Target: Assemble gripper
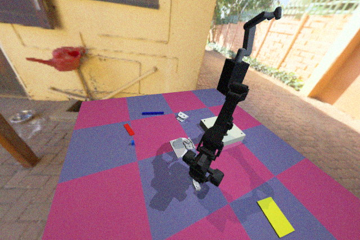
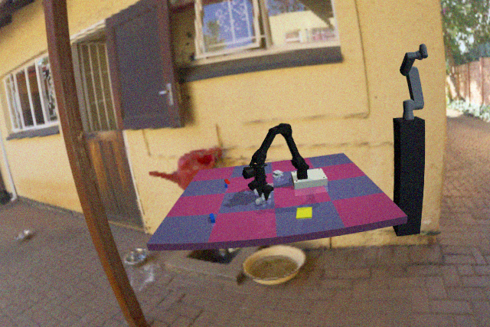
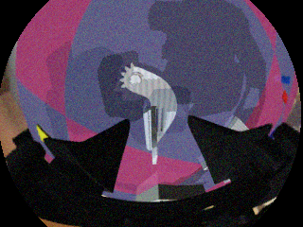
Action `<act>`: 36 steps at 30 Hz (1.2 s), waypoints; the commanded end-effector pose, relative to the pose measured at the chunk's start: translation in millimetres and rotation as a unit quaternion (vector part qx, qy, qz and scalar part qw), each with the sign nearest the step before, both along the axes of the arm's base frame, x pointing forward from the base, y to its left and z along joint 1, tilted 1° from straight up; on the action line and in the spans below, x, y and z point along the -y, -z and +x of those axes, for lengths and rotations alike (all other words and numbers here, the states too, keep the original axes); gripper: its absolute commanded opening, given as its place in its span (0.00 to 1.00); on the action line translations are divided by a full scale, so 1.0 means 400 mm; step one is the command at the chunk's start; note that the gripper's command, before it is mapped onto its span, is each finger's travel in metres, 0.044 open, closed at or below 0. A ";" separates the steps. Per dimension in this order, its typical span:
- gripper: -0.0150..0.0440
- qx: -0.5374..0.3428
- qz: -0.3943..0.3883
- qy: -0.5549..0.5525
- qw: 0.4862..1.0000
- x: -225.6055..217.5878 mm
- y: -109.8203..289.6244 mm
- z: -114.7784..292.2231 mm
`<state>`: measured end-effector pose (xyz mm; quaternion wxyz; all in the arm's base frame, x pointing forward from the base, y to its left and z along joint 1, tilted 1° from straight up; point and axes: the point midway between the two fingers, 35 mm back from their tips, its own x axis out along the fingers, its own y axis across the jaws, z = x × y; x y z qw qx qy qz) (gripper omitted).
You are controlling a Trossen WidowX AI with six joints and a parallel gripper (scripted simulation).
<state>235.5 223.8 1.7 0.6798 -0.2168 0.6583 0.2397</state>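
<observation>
Pincer (image 1: pixel 200 180) (image 2: pixel 264 195) (image 3: pixel 159 120): black, two-fingered; fingers wide apart though short of fully spread, nothing in hold. Poised above the near jaw, one finger to either side.

Surface (image 1: pixel 98 202) (image 2: pixel 245 232) (image 3: pixel 95 28): chequered, magenta and slate; carries all the pieces.

Yellow strip (image 1: pixel 275 217) (image 2: pixel 304 212) (image 3: pixel 42 132): flat, well apart from the work.

Base (image 1: pixel 176 145) (image 3: pixel 238 124): white, flat, with curved outlines on it; judged to be the gripper base. Whether a jaw already sits on one of its pins cannot be told.

Jaw (image 1: pixel 196 185) (image 2: pixel 259 200) (image 3: pixel 147 86): white, curved, toothed at one end, with an upright fin; lies off the base, near it.

Small plate (image 1: pixel 182 116) (image 2: pixel 277 174): white, two-holed; likely the housing plate, apart from the base.

Progress, as judged: at least one jaw unplaced, housing not closed. Step in hand: grasping the near jaw by its fin. Outstanding: seating it, meshing the teeth, lowering the plate level, release and withdrawal.
</observation>
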 end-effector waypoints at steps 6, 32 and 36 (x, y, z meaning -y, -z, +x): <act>0.51 0.000 0.000 0.000 1.000 0.000 0.000 0.000; 0.48 0.000 -0.001 0.001 1.000 -0.002 -0.073 0.004; 0.48 0.000 -0.001 0.001 1.000 -0.001 -0.104 0.004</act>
